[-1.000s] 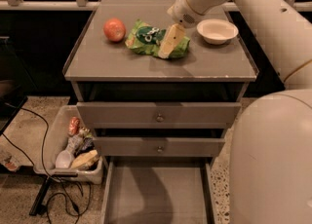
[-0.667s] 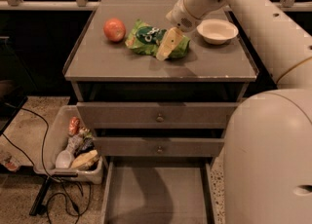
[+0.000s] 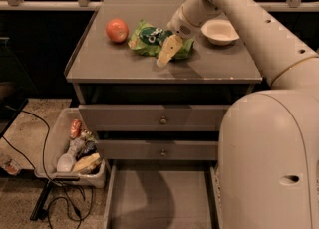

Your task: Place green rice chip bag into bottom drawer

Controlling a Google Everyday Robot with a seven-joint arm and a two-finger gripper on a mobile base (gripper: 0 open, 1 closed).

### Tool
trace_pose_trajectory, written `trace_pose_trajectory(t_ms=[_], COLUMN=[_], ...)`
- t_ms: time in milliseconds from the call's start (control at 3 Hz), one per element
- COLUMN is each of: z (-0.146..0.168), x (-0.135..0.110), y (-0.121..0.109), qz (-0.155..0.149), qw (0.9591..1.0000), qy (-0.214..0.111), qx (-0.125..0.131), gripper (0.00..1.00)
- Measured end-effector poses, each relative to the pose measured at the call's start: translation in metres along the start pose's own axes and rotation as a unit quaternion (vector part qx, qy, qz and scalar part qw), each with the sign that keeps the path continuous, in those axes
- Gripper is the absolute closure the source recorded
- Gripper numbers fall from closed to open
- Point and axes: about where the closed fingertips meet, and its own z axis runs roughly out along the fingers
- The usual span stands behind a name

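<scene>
The green rice chip bag (image 3: 149, 39) lies crinkled on the grey cabinet top (image 3: 124, 63), between the apple and the bowl. My gripper (image 3: 168, 51) hangs at the end of the arm reaching in from the upper right. It is over the right end of the bag, at or just above it and tilted down to the left. The bottom drawer (image 3: 159, 198) is pulled out below the cabinet, and its flat grey floor shows nothing in it.
A red-orange apple (image 3: 117, 30) sits left of the bag and a white bowl (image 3: 220, 31) to its right. Two upper drawers (image 3: 159, 119) with round knobs are closed. A plastic bin (image 3: 75, 151) of items and cables sit on the floor at left. My body (image 3: 269, 163) fills the right foreground.
My gripper has moved slightly left and toward the cabinet's front edge, over the bag. The bag, apple and bowl have not visibly moved.
</scene>
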Motion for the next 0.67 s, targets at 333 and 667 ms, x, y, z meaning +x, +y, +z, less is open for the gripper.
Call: trace_pose_trajectory(t_ms=[333,667], z=[0.0006,0.0006], x=[0.0002,0.0002], y=[0.0000,0.0000], qz=[0.000,0.000], qw=[1.0000,1.0000], qy=[0.000,0.000], qx=[0.000,0.000], gripper=[0.18,0.41])
